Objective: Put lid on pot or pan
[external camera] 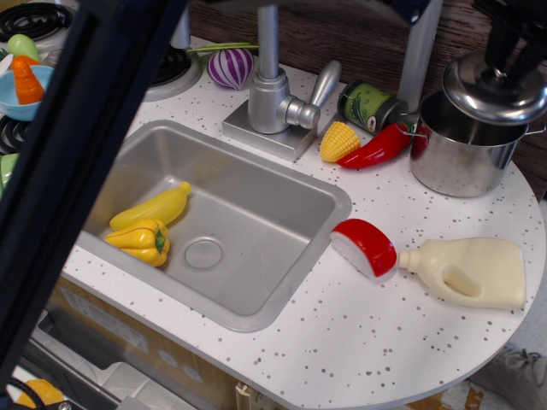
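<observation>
I seem to be at a toy kitchen: a speckled white bench with a steel sink, faucet, stove burners and plastic food.
</observation>
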You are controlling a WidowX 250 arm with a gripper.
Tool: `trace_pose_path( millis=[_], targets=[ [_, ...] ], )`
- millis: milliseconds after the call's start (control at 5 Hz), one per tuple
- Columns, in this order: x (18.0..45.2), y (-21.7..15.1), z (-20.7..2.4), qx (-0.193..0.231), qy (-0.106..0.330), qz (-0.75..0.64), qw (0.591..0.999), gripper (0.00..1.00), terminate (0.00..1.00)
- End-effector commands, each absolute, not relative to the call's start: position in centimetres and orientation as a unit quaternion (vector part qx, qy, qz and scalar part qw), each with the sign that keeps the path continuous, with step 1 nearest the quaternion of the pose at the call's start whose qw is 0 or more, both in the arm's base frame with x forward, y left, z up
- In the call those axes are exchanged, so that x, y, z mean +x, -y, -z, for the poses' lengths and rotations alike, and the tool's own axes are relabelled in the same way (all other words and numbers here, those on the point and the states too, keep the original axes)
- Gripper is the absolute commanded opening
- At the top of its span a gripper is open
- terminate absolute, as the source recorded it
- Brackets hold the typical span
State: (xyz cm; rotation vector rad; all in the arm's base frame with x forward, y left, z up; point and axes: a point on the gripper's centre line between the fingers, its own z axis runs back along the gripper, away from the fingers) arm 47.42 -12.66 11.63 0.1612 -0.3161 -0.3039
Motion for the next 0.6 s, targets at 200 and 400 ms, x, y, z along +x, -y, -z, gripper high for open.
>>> trace_pose_path(
  millis=[200, 400],
  targets=[
    [47.2, 10.7, -14.3, 0.083, 0.176, 0.159, 0.968, 0.00, 0.00],
    [46.4, 10.7, -14.2, 0.077, 0.168, 0.155, 0.971, 0.00, 1.00]
  ],
)
